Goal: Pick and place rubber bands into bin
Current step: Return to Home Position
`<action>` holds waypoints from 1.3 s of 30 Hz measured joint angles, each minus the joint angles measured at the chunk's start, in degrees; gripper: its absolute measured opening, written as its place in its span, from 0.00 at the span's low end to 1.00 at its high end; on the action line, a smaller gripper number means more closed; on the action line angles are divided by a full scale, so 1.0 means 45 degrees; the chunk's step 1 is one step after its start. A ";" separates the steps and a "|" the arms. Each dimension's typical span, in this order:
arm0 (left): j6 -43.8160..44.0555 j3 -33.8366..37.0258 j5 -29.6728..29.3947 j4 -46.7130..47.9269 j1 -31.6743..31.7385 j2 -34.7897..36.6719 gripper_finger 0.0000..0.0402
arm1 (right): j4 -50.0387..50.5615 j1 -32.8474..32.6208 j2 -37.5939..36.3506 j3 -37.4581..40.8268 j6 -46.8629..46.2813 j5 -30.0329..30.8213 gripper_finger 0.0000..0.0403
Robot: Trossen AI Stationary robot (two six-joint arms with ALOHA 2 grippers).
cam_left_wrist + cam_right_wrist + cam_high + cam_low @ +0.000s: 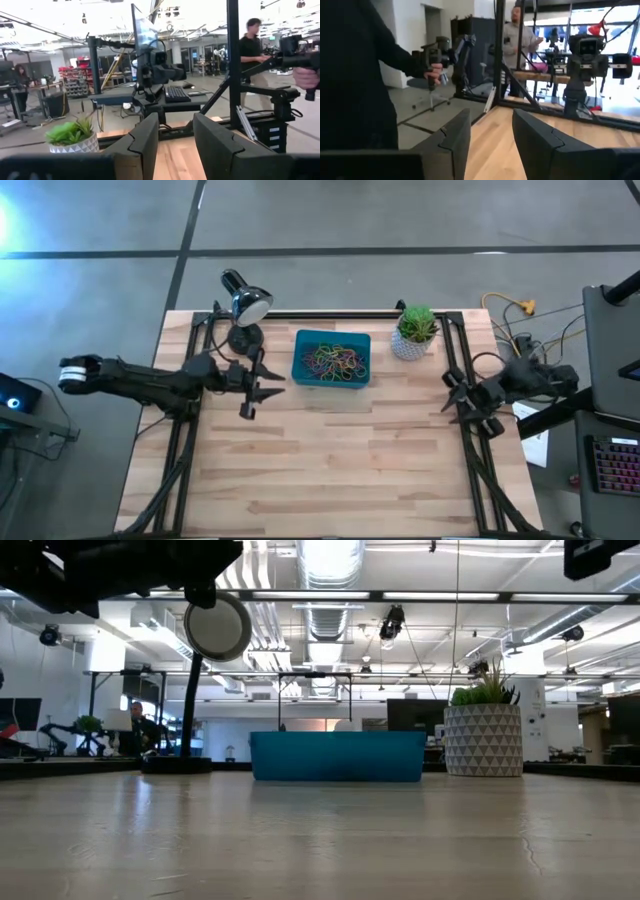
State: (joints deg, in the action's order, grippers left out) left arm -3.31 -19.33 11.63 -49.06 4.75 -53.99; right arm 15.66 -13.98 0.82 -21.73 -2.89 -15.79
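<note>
The bands (332, 362) lie heaped in the bin (333, 333); the left gripper (262, 385), jaws apart and empty, hangs just left of it; the right gripper (458, 402), likewise apart, waits well off; the retreat should steer clear of the lamp (245, 305).

Robotics lab in a large, open industrial hall. Exposed silver ducts (322, 620) and strip lights (400, 595) run across a high ceiling above a grey concrete floor (400, 220). A wooden table (330, 470) stands in a black metal frame (178, 450), with a dark robot arm (150, 380) mounted at each side. Beyond it are a desk (125, 97) with a keyboard (177, 93), red shelving (75, 82) and a standing person (252, 47).
</note>
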 joint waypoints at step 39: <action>0.0607 0.0078 0.3019 -0.2557 0.0590 -0.1880 0.27 | -0.6601 0.1861 -0.0185 0.4714 -0.0739 -0.2727 0.32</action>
State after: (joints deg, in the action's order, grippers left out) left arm -0.58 -18.98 25.21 -60.56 7.40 -62.45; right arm -14.04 -5.61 -0.01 -0.51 -6.22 -28.06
